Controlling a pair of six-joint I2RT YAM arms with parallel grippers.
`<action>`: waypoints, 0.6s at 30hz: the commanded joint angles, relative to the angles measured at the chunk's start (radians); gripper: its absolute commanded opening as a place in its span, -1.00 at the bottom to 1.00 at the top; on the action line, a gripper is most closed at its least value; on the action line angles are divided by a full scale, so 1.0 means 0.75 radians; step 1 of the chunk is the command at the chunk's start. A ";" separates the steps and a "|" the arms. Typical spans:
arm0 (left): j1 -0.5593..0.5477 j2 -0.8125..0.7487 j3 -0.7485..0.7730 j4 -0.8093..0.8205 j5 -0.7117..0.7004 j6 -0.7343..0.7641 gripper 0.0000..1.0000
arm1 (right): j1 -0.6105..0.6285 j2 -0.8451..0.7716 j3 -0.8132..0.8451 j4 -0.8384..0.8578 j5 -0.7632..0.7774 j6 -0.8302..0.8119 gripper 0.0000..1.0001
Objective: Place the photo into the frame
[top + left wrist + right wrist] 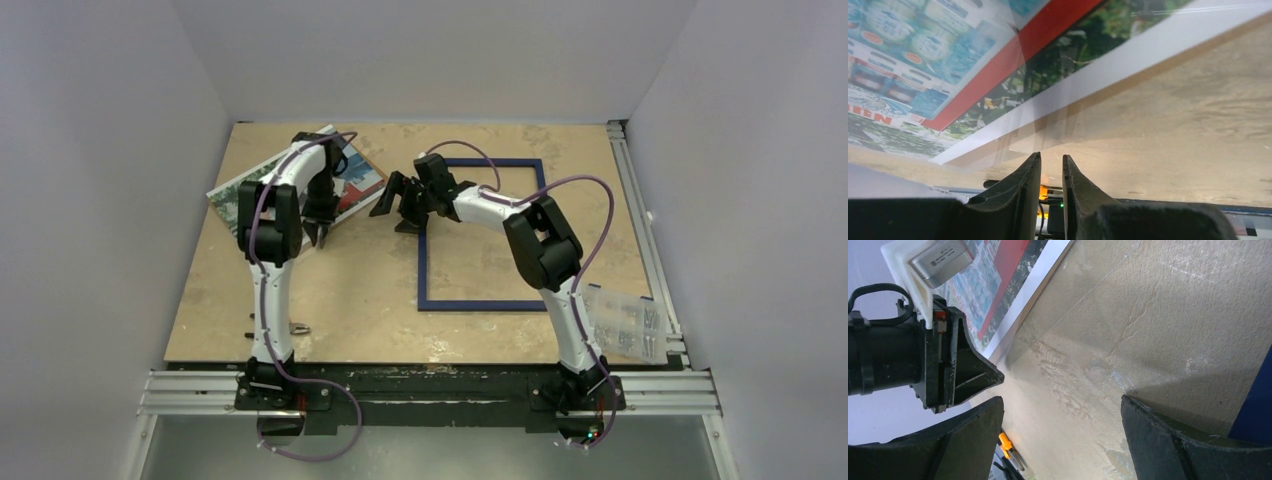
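The photo (355, 180) lay tilted at the far left of the table (350, 290), left of the frame (480, 304). The left wrist view showed the left gripper (1051, 157) with jaws nearly together beside the photo's white border; whether it gripped anything could not be told. The right gripper (1060, 399) gaped empty between photo and frame.

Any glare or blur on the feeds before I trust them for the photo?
Top external: sharp, evenly lit, no glare on the photo or frame. Left wrist: the photo is blurred close up, with faint pale ghosting above the left gripper. Right wrist: table sharp, soft shadows near the right gripper.
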 commanded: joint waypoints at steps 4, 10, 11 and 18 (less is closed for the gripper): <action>0.000 -0.266 -0.042 0.092 0.203 0.035 -0.59 | 0.005 -0.018 0.067 -0.030 0.002 0.000 0.72; 0.136 -0.426 -0.105 0.238 0.393 -0.036 -0.58 | -0.011 0.091 0.352 -0.241 0.129 -0.131 0.72; 0.168 -0.449 -0.130 0.276 0.428 -0.066 -0.58 | -0.015 0.117 0.402 -0.277 0.147 -0.146 0.72; 0.305 -0.456 -0.207 0.419 0.297 -0.202 -0.60 | -0.053 0.232 0.598 -0.464 0.291 -0.210 0.72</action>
